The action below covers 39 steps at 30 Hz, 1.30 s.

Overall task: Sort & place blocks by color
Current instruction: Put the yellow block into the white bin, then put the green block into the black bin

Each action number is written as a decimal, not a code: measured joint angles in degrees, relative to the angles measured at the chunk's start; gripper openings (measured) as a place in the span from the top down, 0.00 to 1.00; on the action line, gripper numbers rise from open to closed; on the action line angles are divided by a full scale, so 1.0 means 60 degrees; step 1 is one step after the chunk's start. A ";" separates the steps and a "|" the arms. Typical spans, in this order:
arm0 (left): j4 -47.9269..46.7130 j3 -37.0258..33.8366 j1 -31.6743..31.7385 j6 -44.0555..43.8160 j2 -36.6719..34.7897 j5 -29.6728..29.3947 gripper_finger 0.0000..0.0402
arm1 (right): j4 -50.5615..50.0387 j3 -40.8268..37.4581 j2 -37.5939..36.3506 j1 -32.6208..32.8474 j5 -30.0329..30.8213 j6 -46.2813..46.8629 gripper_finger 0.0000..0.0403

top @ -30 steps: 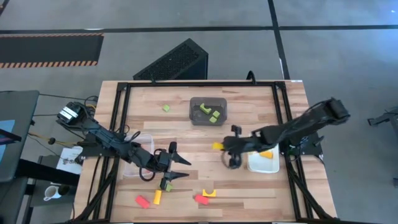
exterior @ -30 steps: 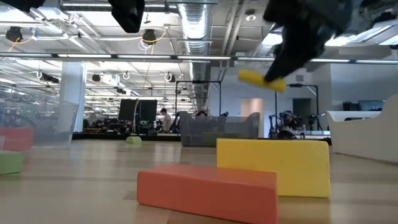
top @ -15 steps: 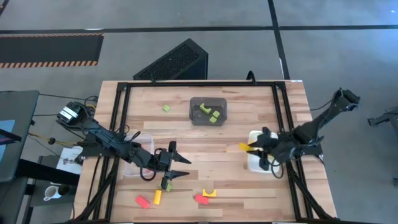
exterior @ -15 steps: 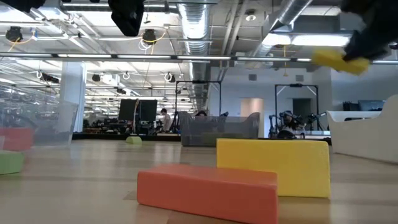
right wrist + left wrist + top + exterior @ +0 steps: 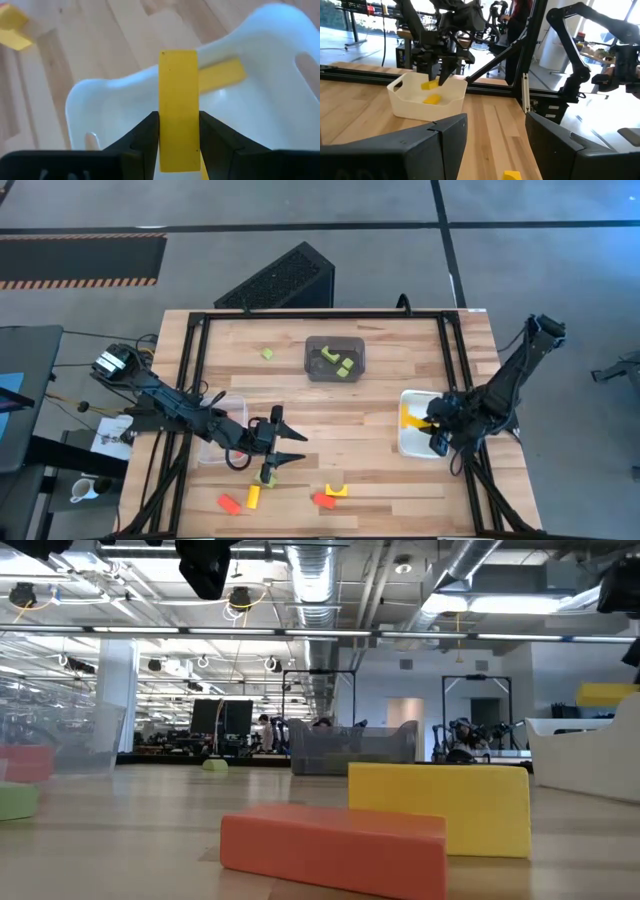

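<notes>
Pale wood makes up the worktop (image 5: 330, 395), the biggest thing before me. On it stand three bins: a white bin (image 5: 415, 448) on my right side, a dark grey bin (image 5: 335, 358) at the far middle with light green blocks (image 5: 343, 366) inside, and a clear bin (image 5: 222, 435) on my left side, mostly under my left arm.

My right fingers (image 5: 177, 131) hang over the white bin, pinched shut on a yellow bar (image 5: 178, 107) held roughly level above the bin's opening; another yellow block (image 5: 220, 75) already lies on its floor. My left fingers (image 5: 290, 451) wait spread apart and empty over the near middle of the worktop, near the loose blocks: a red block (image 5: 230, 503), a yellow block beside it (image 5: 253, 497), a red-and-yellow pair (image 5: 331, 495) and a lone green block (image 5: 267, 354) at the far side.

Judging the risk: the bar sits close to the bin's left wall, so a release from this height could let it strike the rim and tumble out onto the wood, or bounce off the block below.

From above, my right arm covers much of the white bin. Whatever lies in the clear bin I cannot make out.
</notes>
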 joint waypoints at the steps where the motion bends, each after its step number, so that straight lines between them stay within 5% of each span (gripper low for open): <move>1: 0.0002 0.0000 0.0000 0.0015 0.0000 0.0000 0.53 | -0.0030 0.0000 0.0033 0.0054 -0.0083 0.0078 0.63; 17: -0.0016 0.0000 0.0000 -0.0416 0.0000 0.0058 0.53 | 0.0349 0.0129 0.0018 -0.0327 -0.0181 -0.0641 0.40; 22: -0.0275 0.0000 0.0000 -0.0302 0.0000 -0.0337 0.53 | 0.2602 0.0380 0.0017 -0.0370 0.1838 -0.3368 0.41; 29: -0.0535 0.0000 0.0015 -0.0218 0.0000 -0.0742 0.53 | 0.8257 0.0192 0.0403 -0.0539 0.4639 -0.7913 0.43; 35: -0.0885 0.0000 0.0015 -0.0319 -0.0001 -0.0695 0.53 | 1.0703 0.0164 0.1741 -0.1125 0.3976 -0.9778 0.44; 39: -0.1292 0.0000 0.0015 -0.0642 -0.0004 -0.0683 0.53 | 1.1400 0.0157 0.2807 -0.1989 0.1543 -0.9305 0.45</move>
